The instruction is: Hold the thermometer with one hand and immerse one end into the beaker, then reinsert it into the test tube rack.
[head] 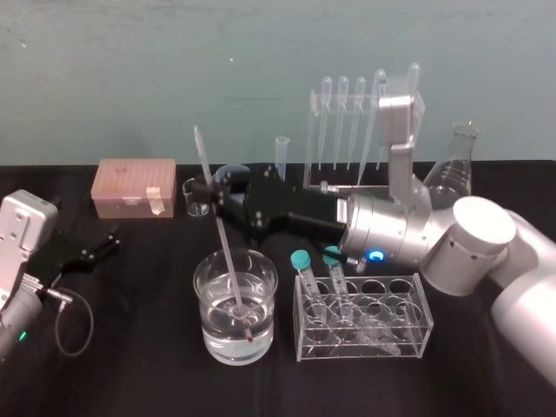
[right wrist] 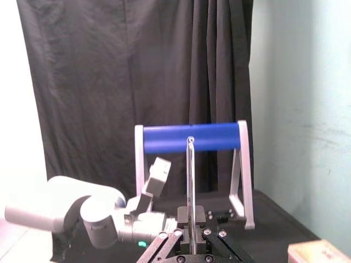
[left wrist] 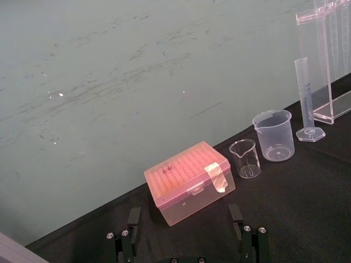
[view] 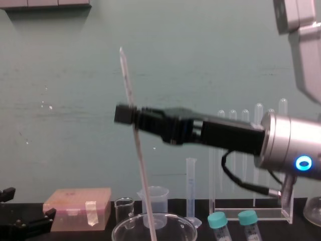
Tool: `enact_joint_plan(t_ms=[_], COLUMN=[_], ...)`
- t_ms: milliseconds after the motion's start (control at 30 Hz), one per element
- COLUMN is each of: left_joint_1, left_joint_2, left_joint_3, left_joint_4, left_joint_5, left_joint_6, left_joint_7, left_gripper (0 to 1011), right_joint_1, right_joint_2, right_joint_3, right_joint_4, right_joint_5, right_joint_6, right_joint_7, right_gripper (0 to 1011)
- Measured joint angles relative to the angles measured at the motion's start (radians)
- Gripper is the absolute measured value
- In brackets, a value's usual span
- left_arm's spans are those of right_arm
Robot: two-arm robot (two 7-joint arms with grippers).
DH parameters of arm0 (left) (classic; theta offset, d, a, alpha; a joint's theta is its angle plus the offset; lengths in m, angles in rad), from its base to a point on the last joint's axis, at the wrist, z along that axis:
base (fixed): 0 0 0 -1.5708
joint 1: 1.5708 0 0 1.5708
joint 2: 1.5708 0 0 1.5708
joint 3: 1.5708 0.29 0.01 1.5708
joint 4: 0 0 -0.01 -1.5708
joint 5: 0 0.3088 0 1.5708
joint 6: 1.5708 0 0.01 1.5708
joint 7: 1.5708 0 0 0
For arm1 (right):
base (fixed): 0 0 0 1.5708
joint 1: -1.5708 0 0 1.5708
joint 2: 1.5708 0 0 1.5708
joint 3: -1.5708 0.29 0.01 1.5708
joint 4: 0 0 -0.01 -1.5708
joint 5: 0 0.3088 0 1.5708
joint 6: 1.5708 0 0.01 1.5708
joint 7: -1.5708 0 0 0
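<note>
We've got the right gripper (head: 207, 188) clamped on the near-upright thermometer (head: 223, 234), bulb down in the beaker (head: 201, 300). The test tube rack (head: 347, 184) stands beside the beaker, rightward. The left gripper (head: 106, 244) idles open, leftward.

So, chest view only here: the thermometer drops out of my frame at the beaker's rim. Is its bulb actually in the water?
Observer: Yes. Head view shows the thermometer with its red bulb under the water, near the bottom of the beaker.
Operator: Is the right end effector really gripping it?
Observer: Right wrist view shows the rod clamped between the shut jaws of the right end effector.
Operator: And the left one?
Observer: The left end effector is parked left of the beaker; left wrist view shows its fingers apart, facing a pink box.
</note>
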Motion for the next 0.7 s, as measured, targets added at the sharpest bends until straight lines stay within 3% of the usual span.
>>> enact_joint_plan(t_ms=[433,567,700], left_joint_1=[0.0,0.0,0.0], left_joint_2=[0.0,0.0,0.0], left_joint_3=[0.0,0.0,0.0], left_joint_4=[0.0,0.0,0.0], left_joint_5=[0.0,0.0,0.0], left_joint_6=[0.0,0.0,0.0], left_joint_7=[0.0,0.0,0.0], left_gripper=[1008,1008,1008], right_joint_1=[0.097,0.138,0.172], right_joint_2=[0.017,0.031,0.07], right_joint_3=[0.06,0.086,0.121], right_joint_4=[-0.083,-0.113,-0.14], right_joint_5=[0.121,0.152,0.161], right_joint_6=[0.06,0.079,0.078], right_joint_7=[0.037,0.037,0.014], right_gripper=[56,56,56])
